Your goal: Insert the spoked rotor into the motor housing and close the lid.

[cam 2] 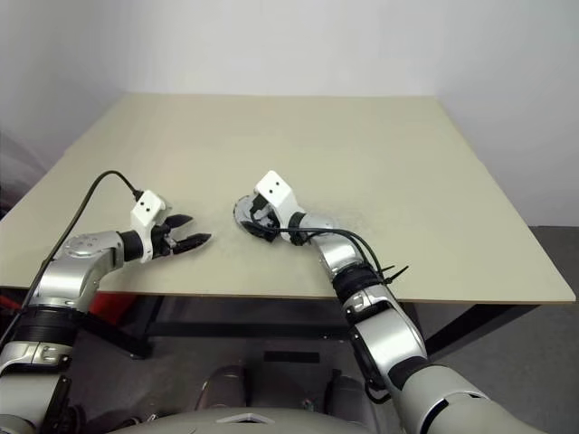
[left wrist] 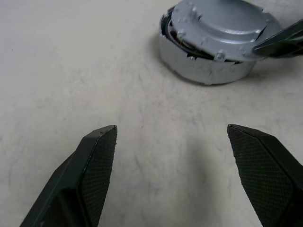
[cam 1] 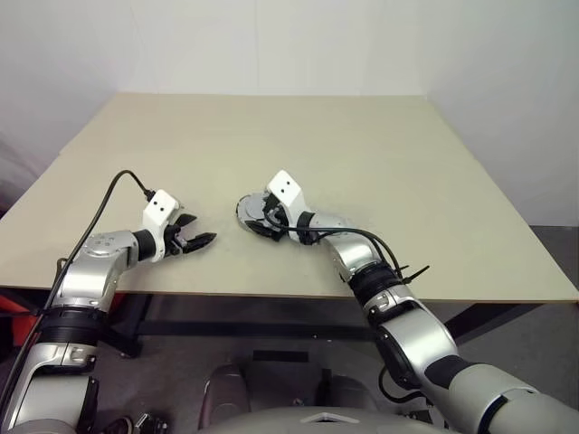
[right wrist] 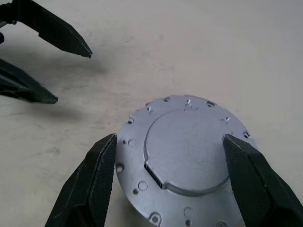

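Grey lid sits tilted on the motor housing, between the right gripper's wide-spread fingers; left gripper gapes empty nearby.

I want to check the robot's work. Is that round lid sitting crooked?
Yes. In the left wrist view the lid tilts on the motor housing: one edge is raised, leaving a dark gap with copper showing. The right pincer straddles it, open.
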Controlling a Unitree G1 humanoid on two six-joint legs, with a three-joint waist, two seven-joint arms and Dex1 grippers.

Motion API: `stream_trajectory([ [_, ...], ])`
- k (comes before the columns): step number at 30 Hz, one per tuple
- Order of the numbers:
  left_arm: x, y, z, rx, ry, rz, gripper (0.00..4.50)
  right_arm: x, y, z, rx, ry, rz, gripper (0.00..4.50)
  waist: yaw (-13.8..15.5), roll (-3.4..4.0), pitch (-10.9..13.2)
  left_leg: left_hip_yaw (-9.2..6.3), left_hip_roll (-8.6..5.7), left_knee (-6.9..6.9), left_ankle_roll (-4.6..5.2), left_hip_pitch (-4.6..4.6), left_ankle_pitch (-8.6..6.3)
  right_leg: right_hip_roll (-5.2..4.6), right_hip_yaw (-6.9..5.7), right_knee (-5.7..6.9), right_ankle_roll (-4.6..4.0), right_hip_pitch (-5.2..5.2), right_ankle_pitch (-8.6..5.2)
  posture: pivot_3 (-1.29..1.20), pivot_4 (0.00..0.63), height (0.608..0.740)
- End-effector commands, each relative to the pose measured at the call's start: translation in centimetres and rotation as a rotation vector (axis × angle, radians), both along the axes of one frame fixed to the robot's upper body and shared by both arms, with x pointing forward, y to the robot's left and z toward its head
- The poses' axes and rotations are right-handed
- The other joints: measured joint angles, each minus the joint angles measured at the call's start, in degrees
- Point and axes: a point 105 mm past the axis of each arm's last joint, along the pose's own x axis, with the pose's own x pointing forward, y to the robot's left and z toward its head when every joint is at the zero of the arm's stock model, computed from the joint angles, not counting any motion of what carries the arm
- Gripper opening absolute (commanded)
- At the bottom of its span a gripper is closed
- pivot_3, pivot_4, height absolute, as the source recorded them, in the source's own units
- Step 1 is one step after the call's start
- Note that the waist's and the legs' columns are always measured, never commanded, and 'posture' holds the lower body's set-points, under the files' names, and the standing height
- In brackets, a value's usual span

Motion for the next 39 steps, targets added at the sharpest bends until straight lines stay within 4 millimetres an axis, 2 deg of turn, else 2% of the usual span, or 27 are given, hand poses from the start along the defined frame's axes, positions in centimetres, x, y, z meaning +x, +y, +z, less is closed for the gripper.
stream_trajectory([
  [1, 0.1, -0.1, 1.4, -0.006, -0.049, -0.003, 3.94, 0.9, 0.3, 1.9, 0.042, -0.042, -0.014, 3.99, 0.03, 0.00, 0.00, 0.00, 0.00, 0.00, 0.00, 0.00, 0.00, 0.00, -0.01, 0.00, 0.00, 0.01, 0.00, 0.00, 0.000, 0.740],
  [7, 0.0, -0.3, 1.2, -0.007, -0.047, -0.005, 3.94, 1.2, 0.4, 2.1, 0.045, -0.040, -0.022, 3.99, 0.03, 0.00, 0.00, 0.00, 0.00, -0.01, 0.00, -0.03, 0.00, 0.00, -0.01, 0.00, -0.01, -0.02, 0.00, 0.00, 0.000, 0.740],
  [19, 0.1, -0.1, 1.4, 0.000, -0.056, 0.003, 3.94, 1.1, 0.5, 0.3, 0.023, 0.022, -0.039, 3.99, -0.01, 0.00, 0.00, 0.01, 0.00, -0.01, 0.00, 0.00, 0.00, 0.00, 0.00, 0.00, -0.01, 0.00, 0.00, 0.00, 0.000, 0.740],
  [22, 0.1, -0.1, 1.4, 0.000, -0.057, 0.005, 3.94, 1.2, 0.4, 0.3, 0.023, 0.024, -0.048, 3.38, -0.01, 0.00, 0.00, 0.01, 0.00, -0.01, 0.00, 0.01, 0.00, 0.00, 0.00, 0.00, -0.01, 0.00, 0.00, 0.00, 0.000, 0.740],
  [23, 0.1, -0.1, 1.4, 0.000, -0.056, 0.006, 3.94, 1.3, 0.5, 0.6, 0.027, 0.022, -0.047, 3.06, -0.01, 0.00, 0.00, 0.01, 0.00, -0.01, 0.00, 0.01, 0.00, 0.00, 0.00, 0.00, -0.01, 0.00, 0.00, 0.00, 0.000, 0.740],
  [24, 0.0, -0.1, 1.4, 0.000, -0.055, 0.007, 3.94, 1.4, 0.6, 1.0, 0.034, 0.021, -0.043, 2.97, -0.01, 0.00, 0.00, 0.01, 0.00, -0.01, 0.00, 0.01, 0.00, 0.00, 0.00, 0.00, -0.01, 0.00, -0.01, 0.00, 0.000, 0.740],
  [31, -0.1, -0.2, 1.2, -0.003, -0.053, 0.010, 3.94, 1.6, 1.4, 3.2, 0.076, 0.031, -0.022, 2.97, -0.03, 0.01, 0.00, 0.01, 0.01, -0.02, 0.00, -0.01, 0.00, 0.01, 0.00, 0.00, -0.01, -0.04, -0.01, 0.00, 0.000, 0.740],
  [39, -0.2, -0.4, 1.0, -0.005, -0.047, 0.011, 3.94, 1.8, 2.2, 3.7, 0.041, 0.050, -0.030, 2.97, -0.02, 0.01, 0.00, 0.03, 0.01, -0.11, 0.00, -0.03, 0.00, 0.02, 0.01, -0.01, -0.03, -0.11, -0.02, 0.00, 0.000, 0.740],
])
